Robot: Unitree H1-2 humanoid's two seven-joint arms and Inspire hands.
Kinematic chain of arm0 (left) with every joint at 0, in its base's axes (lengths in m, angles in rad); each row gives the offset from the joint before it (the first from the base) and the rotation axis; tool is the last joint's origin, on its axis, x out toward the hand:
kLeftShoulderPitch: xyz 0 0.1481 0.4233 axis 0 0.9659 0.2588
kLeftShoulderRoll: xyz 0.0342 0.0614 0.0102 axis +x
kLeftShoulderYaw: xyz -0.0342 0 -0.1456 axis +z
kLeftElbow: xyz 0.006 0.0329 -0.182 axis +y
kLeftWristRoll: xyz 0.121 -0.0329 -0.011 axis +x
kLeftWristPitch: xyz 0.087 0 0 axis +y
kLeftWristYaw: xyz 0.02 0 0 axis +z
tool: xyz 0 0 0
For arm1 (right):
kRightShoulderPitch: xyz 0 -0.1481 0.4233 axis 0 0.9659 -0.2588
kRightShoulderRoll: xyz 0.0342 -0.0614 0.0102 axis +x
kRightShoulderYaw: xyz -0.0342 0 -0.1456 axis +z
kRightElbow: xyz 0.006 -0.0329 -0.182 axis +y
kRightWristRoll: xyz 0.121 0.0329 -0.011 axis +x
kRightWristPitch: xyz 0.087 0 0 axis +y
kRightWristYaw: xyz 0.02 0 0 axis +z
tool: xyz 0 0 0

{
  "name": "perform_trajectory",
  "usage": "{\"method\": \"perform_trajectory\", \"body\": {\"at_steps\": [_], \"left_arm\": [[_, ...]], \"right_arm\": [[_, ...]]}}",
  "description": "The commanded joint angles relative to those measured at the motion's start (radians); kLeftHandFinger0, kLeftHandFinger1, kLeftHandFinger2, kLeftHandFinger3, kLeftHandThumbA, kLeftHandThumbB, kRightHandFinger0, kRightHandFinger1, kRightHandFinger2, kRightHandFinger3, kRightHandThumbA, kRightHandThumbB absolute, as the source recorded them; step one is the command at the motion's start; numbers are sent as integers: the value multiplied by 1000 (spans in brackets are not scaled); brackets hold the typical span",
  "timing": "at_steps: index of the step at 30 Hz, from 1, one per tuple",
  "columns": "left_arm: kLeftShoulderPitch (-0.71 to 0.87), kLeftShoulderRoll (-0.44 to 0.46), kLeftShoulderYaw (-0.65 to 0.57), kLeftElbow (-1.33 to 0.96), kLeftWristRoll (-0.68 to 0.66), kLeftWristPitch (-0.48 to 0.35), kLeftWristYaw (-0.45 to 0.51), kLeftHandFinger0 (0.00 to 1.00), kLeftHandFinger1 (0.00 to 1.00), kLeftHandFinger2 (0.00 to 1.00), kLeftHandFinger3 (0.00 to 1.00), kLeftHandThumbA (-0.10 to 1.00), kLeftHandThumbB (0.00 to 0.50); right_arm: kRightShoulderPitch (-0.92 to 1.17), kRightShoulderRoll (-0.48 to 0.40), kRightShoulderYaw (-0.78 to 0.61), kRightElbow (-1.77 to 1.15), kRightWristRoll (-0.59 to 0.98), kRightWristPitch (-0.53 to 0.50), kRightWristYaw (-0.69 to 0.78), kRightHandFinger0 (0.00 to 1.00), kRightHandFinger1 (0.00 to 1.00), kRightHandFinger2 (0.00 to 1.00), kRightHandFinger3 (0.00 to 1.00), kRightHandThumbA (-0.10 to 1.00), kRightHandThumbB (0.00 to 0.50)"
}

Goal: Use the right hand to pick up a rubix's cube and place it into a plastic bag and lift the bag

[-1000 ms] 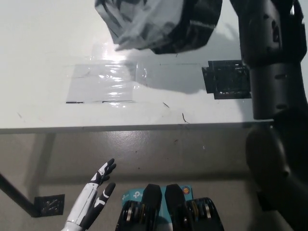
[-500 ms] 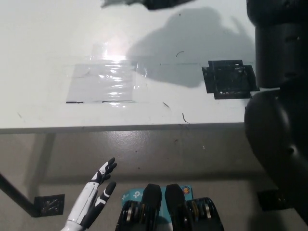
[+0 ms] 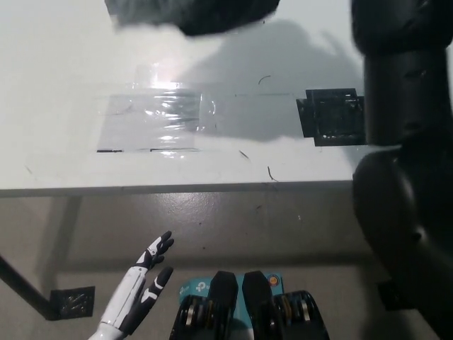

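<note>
— Lower now, that bag [image 3: 191, 13]: half a second ago only a sliver of it showed at the top edge, and now a wider blurred grey-and-dark bulk hangs there, clear of the table [image 3: 64, 85], with its shadow spread over the tabletop beneath it.

— And the cube?

— Not visible anywhere (the bag is too blurred to see into), so I cannot tell where it sits.

— What is the right arm doing?

— The black right arm [image 3: 403, 142] rises along the right side and leaves the picture at the top. Its hand is out of view, so I cannot tell what its fingers are doing.

— The other hand?

— The white left hand [image 3: 141, 287] rests low at the lower left, below the table edge, fingers spread and holding nothing.

— Anything else on the table?

— A glossy taped patch [image 3: 152, 120] left of centre and a black square marker [image 3: 329, 117] beside the arm.
</note>
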Motion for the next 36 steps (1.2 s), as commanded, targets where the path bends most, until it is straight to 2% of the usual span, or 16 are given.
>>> {"method": "perform_trajectory", "body": {"at_steps": [1, 3, 4, 5, 8, 11, 14, 17, 18, 19, 20, 21, 27, 28, 29, 36], "left_arm": [[-9, 8, 0, -25, 2, -21, -9, 1000, 1000, 1000, 1000, 1000, 82], [-12, 7, -1, -25, 0, -16, -13, 1000, 1000, 1000, 1000, 1000, 83], [-13, 9, 0, -29, -2, -10, -17, 1000, 1000, 1000, 1000, 1000, 83], [-13, 10, 0, -31, -3, -8, -18, 1000, 1000, 1000, 1000, 1000, 82], [-15, 16, 0, -33, -4, -14, -25, 1000, 1000, 1000, 1000, 1000, 75], [-16, 15, 1, -35, -12, -5, -32, 1000, 1000, 1000, 1000, 1000, 82], [-16, 17, 0, -41, 0, 7, -34, 1000, 1000, 1000, 1000, 1000, 92], [-16, 16, 1, -38, -17, -2, -37, 1000, 1000, 1000, 1000, 1000, 76], [-17, 16, 3, -37, -14, 0, -34, 1000, 1000, 1000, 1000, 999, 85], [-17, 15, 3, -36, -12, 0, -32, 1000, 1000, 1000, 1000, 998, 86], [-17, 16, 3, -34, -10, -2, -31, 1000, 1000, 1000, 1000, 999, 86], [-17, 16, 3, -33, -9, -3, -31, 1000, 1000, 1000, 1000, 1000, 85], [-17, 17, 3, -32, -8, -4, -30, 1000, 1000, 1000, 1000, 1000, 85], [-15, 16, 2, -34, -5, -1, -30, 1000, 1000, 1000, 1000, 1000, 94], [-10, 17, -1, -37, -1, 3, -32, 1000, 1000, 1000, 1000, 1000, 86], [1, 18, -6, -38, 5, -5, -32, 1000, 1000, 1000, 1000, 1000, 78]], "right_arm": [[-25, 2, 89, 110, -109, -82, 80, 0, 233, 688, 715, -100, 123], [-21, 2, 112, 157, -133, -114, 86, 0, 217, 693, 797, -100, 139], [-20, 4, 126, 198, -149, -140, 88, 0, 243, 737, 1000, -100, 150], [-21, 4, 132, 215, -155, -150, 91, 0, 247, 751, 969, -100, 150], [-26, -3, 181, 305, -212, -188, 92, 0, 267, 721, 615, -100, 153], [-18, -7, 206, 358, -237, -248, 121, 0, 161, 558, 571, -100, 144], [-15, -21, 284, 403, -325, -283, 118, 0, 163, 553, 439, -91, 116], [-8, -51, 470, 433, -529, -328, 49, 0, 259, 656, 565, 11, 139], [-15, -67, 562, 428, -614, -294, 33, 242, 587, 1000, 1000, 259, 208], [-19, -77, 615, 422, -659, -276, 40, 330, 630, 967, 1000, 338, 211], [-24, -85, 651, 418, -682, -258, 52, 713, 1000, 1000, 1000, 475, 290], [-26, -89, 672, 414, -693, -246, 60, 1000, 1000, 1000, 1000, 472, 264], [-29, -99, 717, 407, -691, -232, 62, 1000, 1000, 1000, 1000, 471, 260], [-31, -119, 766, 381, -732, -198, 72, 1000, 1000, 1000, 1000, 603, 409], [-37, -156, 837, 332, -796, -143, 110, 1000, 1000, 1000, 1000, 707, 493], [-43, -215, 854, 228, -738, -59, 278, 1000, 1000, 1000, 1000, 791, 500]]}}
